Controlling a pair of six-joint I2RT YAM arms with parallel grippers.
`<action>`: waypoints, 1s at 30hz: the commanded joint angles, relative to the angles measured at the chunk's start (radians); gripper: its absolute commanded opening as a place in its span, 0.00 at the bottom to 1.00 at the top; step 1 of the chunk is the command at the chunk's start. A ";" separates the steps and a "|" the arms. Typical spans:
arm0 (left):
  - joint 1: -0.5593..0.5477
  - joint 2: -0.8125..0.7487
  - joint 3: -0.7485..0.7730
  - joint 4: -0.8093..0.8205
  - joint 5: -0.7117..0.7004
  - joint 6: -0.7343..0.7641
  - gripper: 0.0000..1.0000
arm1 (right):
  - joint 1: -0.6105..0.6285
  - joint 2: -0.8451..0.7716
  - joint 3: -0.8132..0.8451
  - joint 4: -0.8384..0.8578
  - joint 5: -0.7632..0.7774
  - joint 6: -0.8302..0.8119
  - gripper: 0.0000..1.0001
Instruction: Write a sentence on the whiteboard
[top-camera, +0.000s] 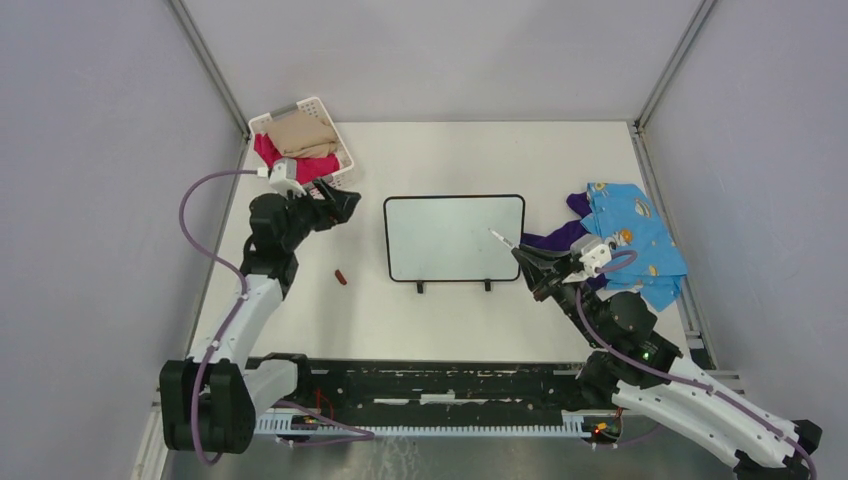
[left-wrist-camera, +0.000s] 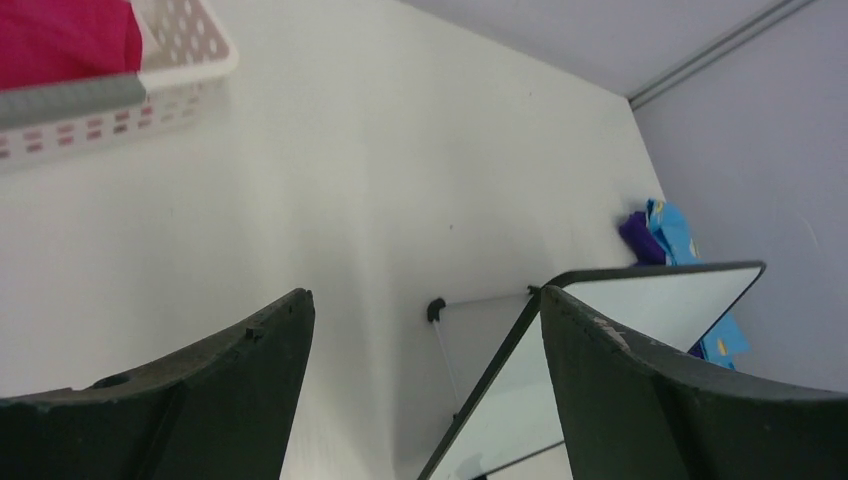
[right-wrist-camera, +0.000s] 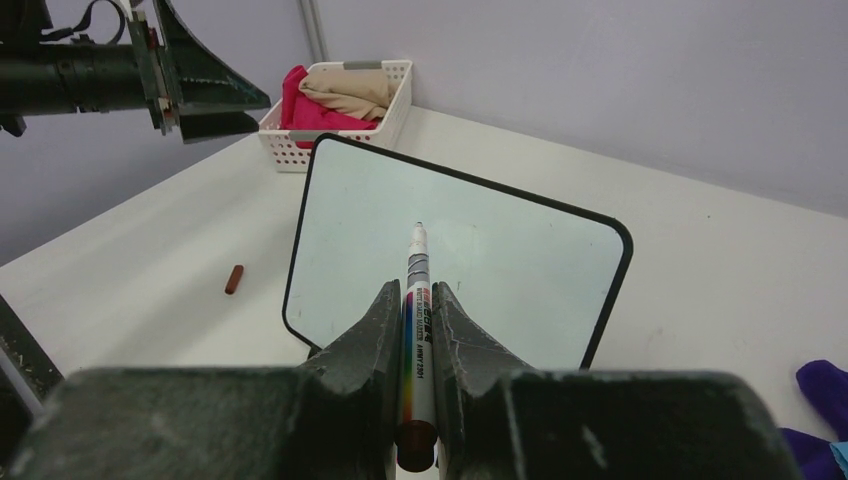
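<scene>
The whiteboard (top-camera: 454, 237), white with a thin black frame and two black feet, stands at the table's middle; its face is blank. It also shows in the right wrist view (right-wrist-camera: 460, 260) and in the left wrist view (left-wrist-camera: 660, 300). My right gripper (top-camera: 528, 262) is shut on a white marker (right-wrist-camera: 416, 300), uncapped, its tip (top-camera: 494, 235) close to the board's right edge. My left gripper (top-camera: 345, 205) is open and empty, held left of the board. In the left wrist view its fingers (left-wrist-camera: 250, 380) frame the board's corner.
A small red-brown marker cap (top-camera: 342, 276) lies on the table left of the board. A white slatted basket (top-camera: 330, 125) with pink and beige cloths stands at the back left. Blue and purple cloths (top-camera: 630, 235) lie at the right edge.
</scene>
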 joint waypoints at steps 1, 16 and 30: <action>0.034 -0.006 -0.094 0.143 0.183 -0.069 0.89 | 0.002 0.015 0.019 0.065 -0.029 -0.008 0.00; 0.097 0.330 -0.160 0.751 0.585 -0.285 0.78 | 0.003 0.035 -0.005 0.121 -0.062 0.007 0.00; 0.069 0.687 -0.173 1.445 0.719 -0.616 0.70 | 0.003 0.067 -0.012 0.151 -0.072 0.028 0.00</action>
